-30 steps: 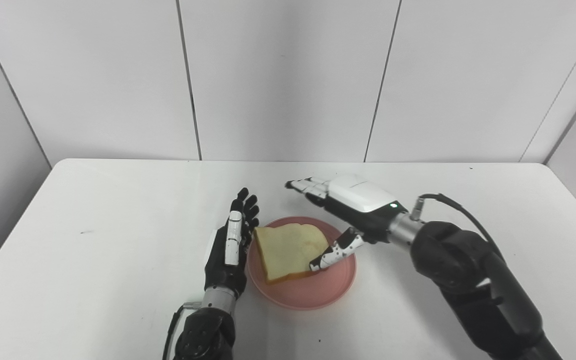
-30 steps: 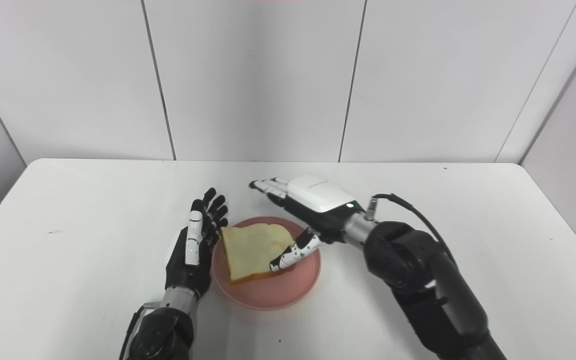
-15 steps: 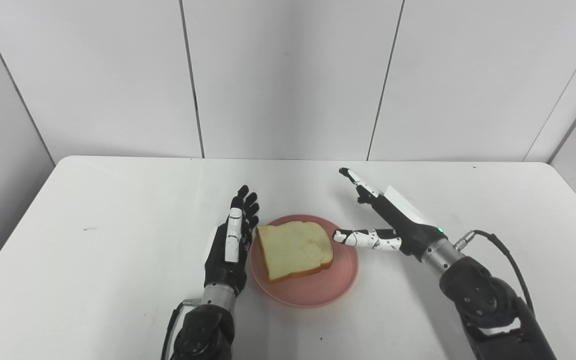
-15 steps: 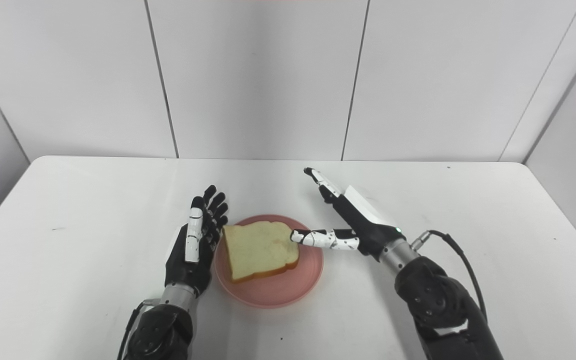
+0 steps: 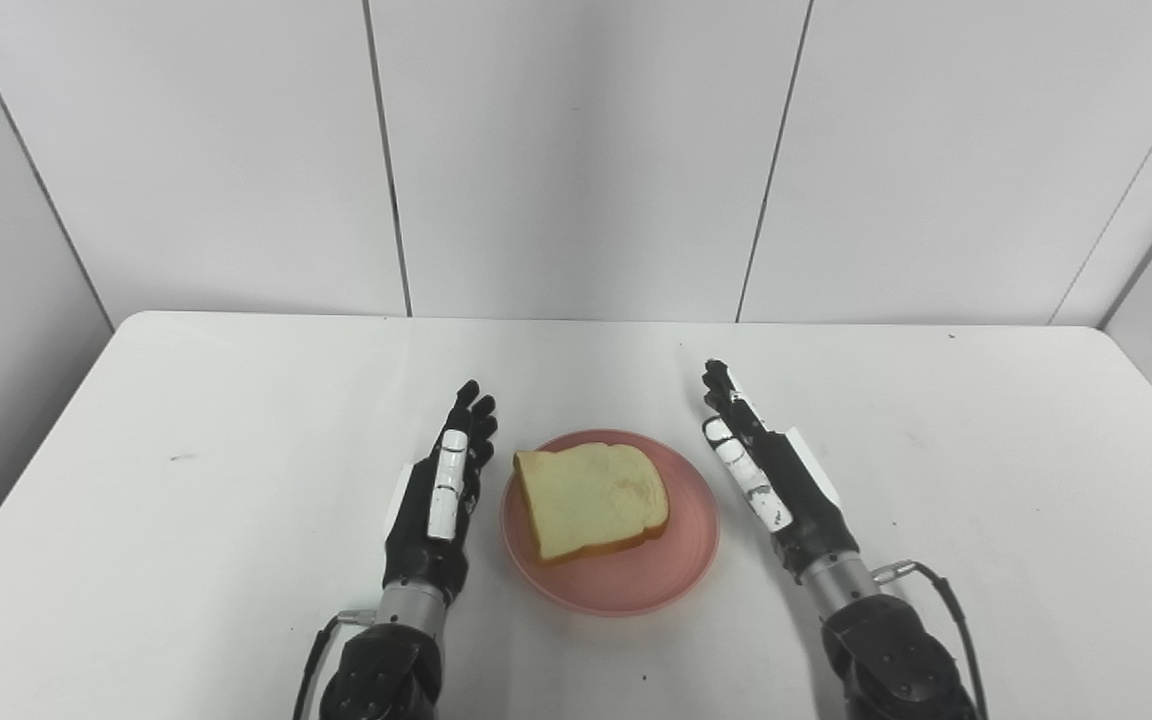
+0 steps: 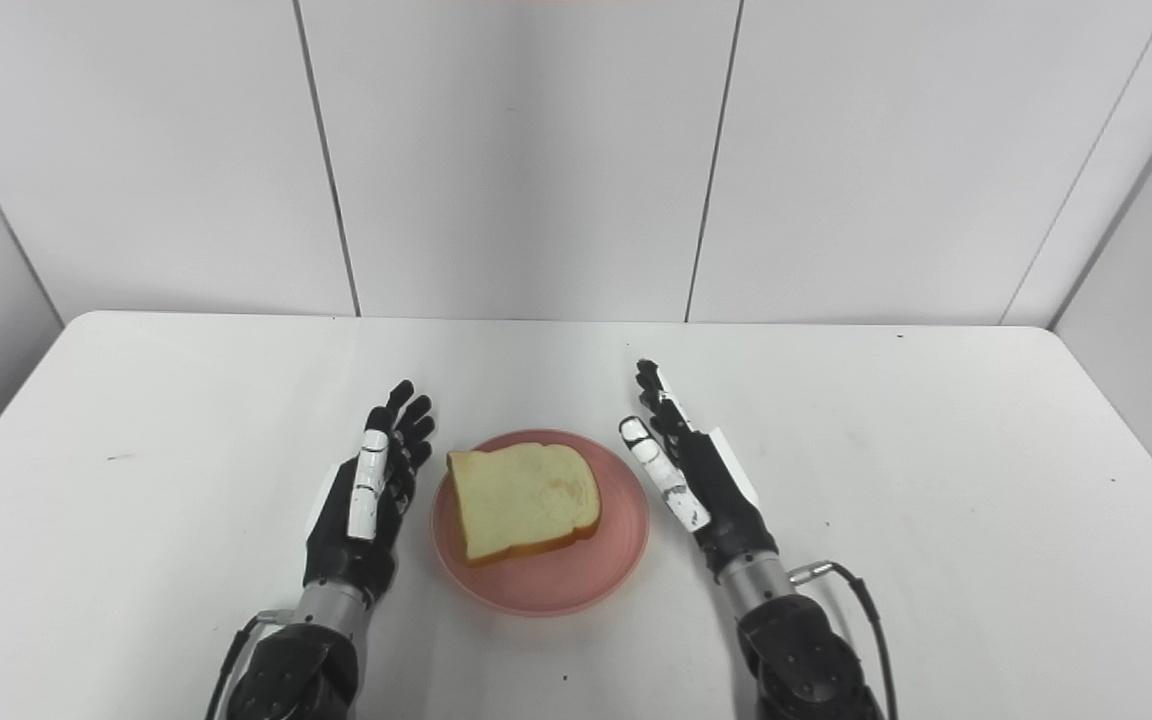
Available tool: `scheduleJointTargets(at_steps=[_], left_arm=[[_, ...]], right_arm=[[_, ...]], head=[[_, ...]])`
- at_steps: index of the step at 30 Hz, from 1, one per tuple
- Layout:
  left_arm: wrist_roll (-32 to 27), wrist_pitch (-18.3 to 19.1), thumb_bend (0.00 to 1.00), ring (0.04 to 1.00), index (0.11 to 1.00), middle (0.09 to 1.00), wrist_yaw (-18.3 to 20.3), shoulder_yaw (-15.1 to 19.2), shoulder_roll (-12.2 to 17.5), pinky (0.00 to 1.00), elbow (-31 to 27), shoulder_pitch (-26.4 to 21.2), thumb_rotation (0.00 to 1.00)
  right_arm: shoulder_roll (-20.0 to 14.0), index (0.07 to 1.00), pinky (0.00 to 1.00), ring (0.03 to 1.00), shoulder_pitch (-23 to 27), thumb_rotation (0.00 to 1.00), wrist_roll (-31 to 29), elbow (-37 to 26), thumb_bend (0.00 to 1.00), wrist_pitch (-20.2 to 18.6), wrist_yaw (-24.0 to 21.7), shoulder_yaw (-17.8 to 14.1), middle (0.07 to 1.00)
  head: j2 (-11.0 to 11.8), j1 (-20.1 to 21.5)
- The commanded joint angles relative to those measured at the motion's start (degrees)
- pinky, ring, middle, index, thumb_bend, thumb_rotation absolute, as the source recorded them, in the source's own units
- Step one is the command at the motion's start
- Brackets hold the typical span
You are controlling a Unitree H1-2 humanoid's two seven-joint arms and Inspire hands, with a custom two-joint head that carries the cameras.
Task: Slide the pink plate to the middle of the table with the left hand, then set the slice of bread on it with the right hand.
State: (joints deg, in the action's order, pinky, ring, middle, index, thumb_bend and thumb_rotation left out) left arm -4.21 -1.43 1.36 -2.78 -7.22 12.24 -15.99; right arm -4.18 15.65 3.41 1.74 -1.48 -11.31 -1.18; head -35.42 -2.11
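A pink plate (image 5: 626,585) sits near the middle of the white table, toward its front. On it lies a slice of bread (image 5: 591,500), flat and touched by neither hand. My left hand (image 5: 441,500) stands edge-on just left of the plate, open, fingers straight and pointing away from me, a small gap from the rim. Just right of the plate my right hand (image 5: 771,475) mirrors it, open and holding nothing. In the right eye view the same layout shows: plate (image 6: 546,590), bread (image 6: 521,500), left hand (image 6: 366,500), right hand (image 6: 691,475).
The white table (image 5: 186,420) runs to grey wall panels at the back and sides. A cable (image 5: 946,600) loops off my right wrist. A few small dark specks mark the tabletop.
My right hand let go of the bread, drew back off the plate to its right side and turned edge-on. My left hand shifted slightly left, away from the rim. Bread and plate stayed put.
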Motion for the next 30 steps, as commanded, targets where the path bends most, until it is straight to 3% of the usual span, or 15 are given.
scheduleJointTargets(at_steps=[1, 15, 30], left_arm=[[-0.1, -1.4, 0.67, 0.979, 0.945, 0.962, 1.2, -0.3, 0.5, 1.00, -2.5, -0.6, 0.98], [-3.2, -0.1, 0.65, 0.996, 0.962, 0.972, 3.3, 0.6, 1.8, 1.00, -4.2, -0.2, 0.96], [-3.6, 1.1, 0.64, 1.000, 0.971, 0.996, 2.3, 0.4, 1.0, 1.00, -4.8, -0.3, 0.99]], right_arm=[[1.2, 1.000, 1.00, 1.000, 0.5, 0.99, -3.0, -1.3, 0.67, 2.3, 1.8, -1.3, 1.000], [5.1, 1.000, 1.00, 1.000, -0.6, 1.00, -6.1, -1.4, 0.63, 4.3, 8.2, -2.4, 1.000], [5.1, 1.000, 1.00, 1.000, -2.5, 0.98, -7.3, -1.8, 0.60, 2.9, 8.6, -1.1, 1.000]], head=[[0.0, 0.1], [-0.3, 1.1], [-1.1, -0.1]])
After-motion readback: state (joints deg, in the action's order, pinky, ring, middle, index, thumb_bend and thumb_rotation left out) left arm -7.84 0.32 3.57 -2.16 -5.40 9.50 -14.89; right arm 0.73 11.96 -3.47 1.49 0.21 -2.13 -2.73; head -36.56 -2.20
